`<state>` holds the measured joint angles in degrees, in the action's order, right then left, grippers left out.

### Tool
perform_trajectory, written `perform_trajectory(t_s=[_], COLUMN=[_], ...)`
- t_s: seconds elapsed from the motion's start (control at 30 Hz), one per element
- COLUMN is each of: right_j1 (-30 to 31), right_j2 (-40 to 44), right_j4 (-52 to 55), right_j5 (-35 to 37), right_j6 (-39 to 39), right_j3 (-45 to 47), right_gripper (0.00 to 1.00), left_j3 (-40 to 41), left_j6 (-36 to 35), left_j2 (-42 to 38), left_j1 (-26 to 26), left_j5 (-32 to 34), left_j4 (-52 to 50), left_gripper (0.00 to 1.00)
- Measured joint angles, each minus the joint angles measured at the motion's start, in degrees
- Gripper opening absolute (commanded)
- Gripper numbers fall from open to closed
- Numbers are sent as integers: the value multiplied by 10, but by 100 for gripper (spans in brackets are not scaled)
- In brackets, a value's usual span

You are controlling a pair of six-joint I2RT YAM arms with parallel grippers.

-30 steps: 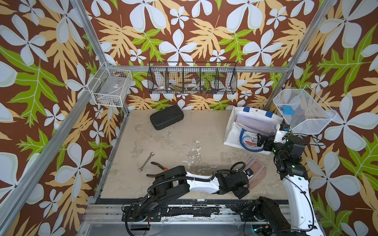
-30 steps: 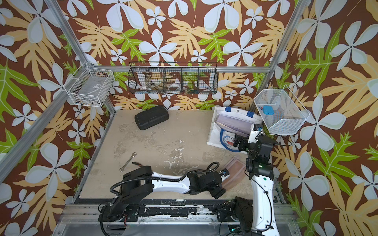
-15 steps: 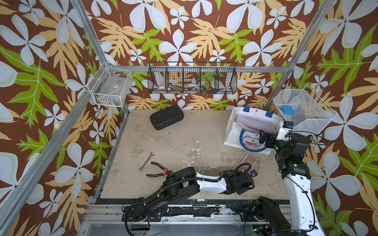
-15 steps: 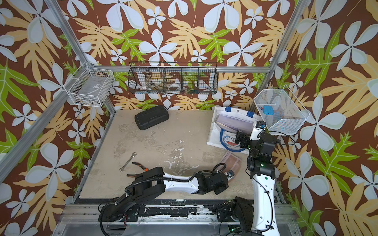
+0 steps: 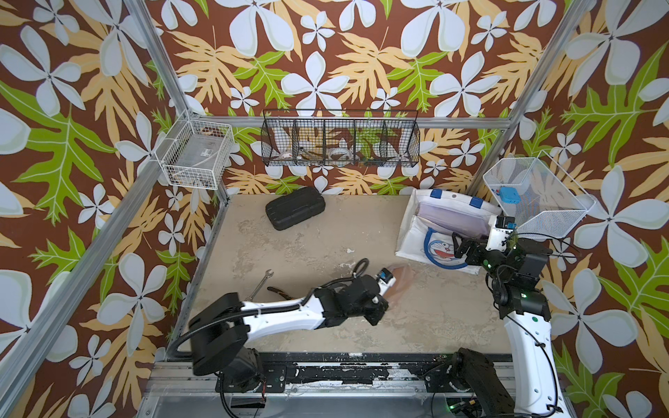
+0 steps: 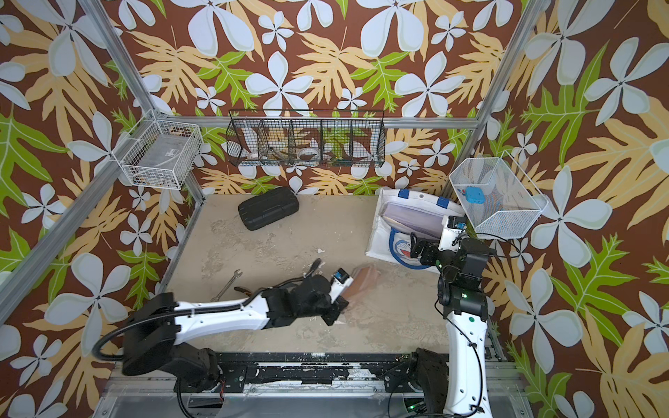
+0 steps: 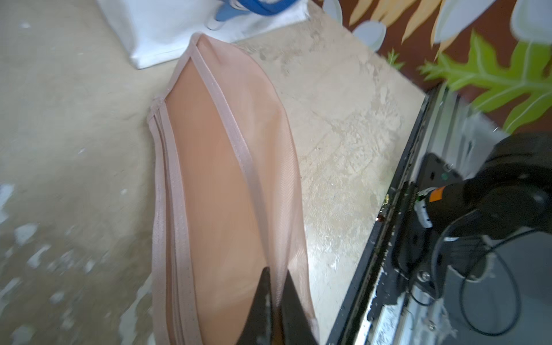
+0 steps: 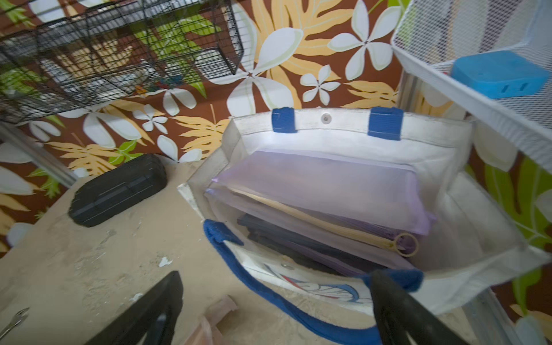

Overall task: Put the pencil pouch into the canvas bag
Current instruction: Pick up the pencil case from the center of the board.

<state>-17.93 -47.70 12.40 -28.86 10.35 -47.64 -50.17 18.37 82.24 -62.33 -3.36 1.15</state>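
the canvas bag (image 8: 343, 131) stands open, a purple pouch (image 8: 328, 191) inside it. the right gripper (image 8: 277, 277) gapes wide at the bag's near rim. a black case (image 8: 119, 189) lies beside the bag.

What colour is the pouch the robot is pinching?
Peachy tan, with see-through mesh. The pencil pouch shows best in the left wrist view.

Worn beige table (image 5: 325, 235) — black case (image 5: 294, 209) at the back; wrench (image 5: 261, 284) beside pliers (image 5: 277, 289); canvas bag (image 5: 416, 237); pencil pouch (image 5: 401, 279).

A purple pouch (image 8: 322, 191) half fills the open canvas bag (image 8: 343, 140).
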Motion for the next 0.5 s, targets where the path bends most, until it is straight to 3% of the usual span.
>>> perform_trajectory(t_s=[0.27,0.5], right_j1=[57,212], right_j2=[45,35], right_j4=[-111,-251], right_j5=[-116,-165], right_j6=[92,148], right_j3=[36,74], right_gripper=[100,100], left_j3=[81,76], left_j6=[71,106], left_j2=[-226,-321], left_j1=[196,269], left_j5=[-174,-304], left_j4=[43,153], left_gripper=[0,0])
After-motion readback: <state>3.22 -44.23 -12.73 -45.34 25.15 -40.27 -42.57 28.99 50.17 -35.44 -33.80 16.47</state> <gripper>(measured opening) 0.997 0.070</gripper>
